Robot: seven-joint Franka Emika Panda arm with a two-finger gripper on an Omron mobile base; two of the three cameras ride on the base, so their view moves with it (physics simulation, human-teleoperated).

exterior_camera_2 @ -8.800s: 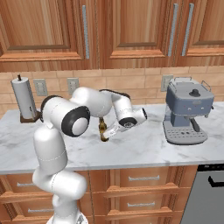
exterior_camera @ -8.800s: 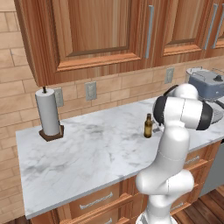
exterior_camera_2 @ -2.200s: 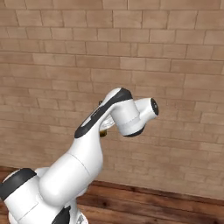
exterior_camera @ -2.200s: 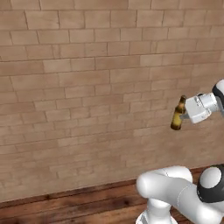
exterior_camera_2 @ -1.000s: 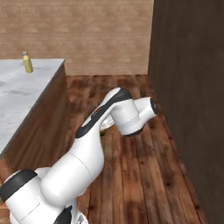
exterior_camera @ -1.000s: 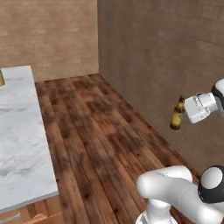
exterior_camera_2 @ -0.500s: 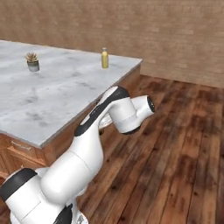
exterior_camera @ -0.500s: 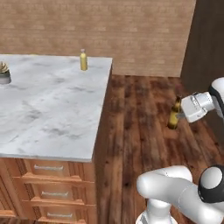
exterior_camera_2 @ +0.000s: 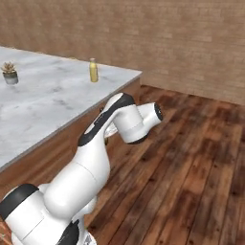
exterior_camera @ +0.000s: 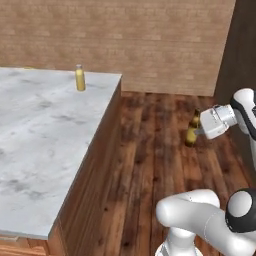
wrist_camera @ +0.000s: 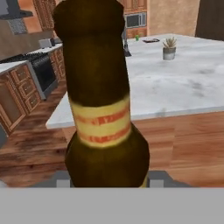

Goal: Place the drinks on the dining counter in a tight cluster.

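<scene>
My gripper [exterior_camera: 197, 129] is shut on the slim dark brown bottle [exterior_camera: 190, 137], holding it in the air above the wooden floor, to the right of the dining counter [exterior_camera: 45, 130]. In the hand view the brown bottle [wrist_camera: 103, 100] with its yellow and red label stands close up in front of the counter [wrist_camera: 175, 87]. A stout yellow bottle [exterior_camera: 79, 78] stands upright near the counter's far right corner, well away from my gripper. The right base view shows that yellow bottle [exterior_camera_2: 93, 70] near the corner of the marble top [exterior_camera_2: 43, 105], with my arm hiding the hand.
A small potted plant [exterior_camera_2: 9, 72] sits on the counter left of the yellow bottle; the plant [wrist_camera: 168, 49] also stands on the marble in the hand view. A brick wall [exterior_camera: 150, 40] runs behind. Open wooden floor [exterior_camera: 150, 150] lies between me and the counter's wooden side.
The whole scene has shifted as the base drove: the counter and the yellow bottle now sit further left and nearer. The brown bottle stays in my shut gripper.
</scene>
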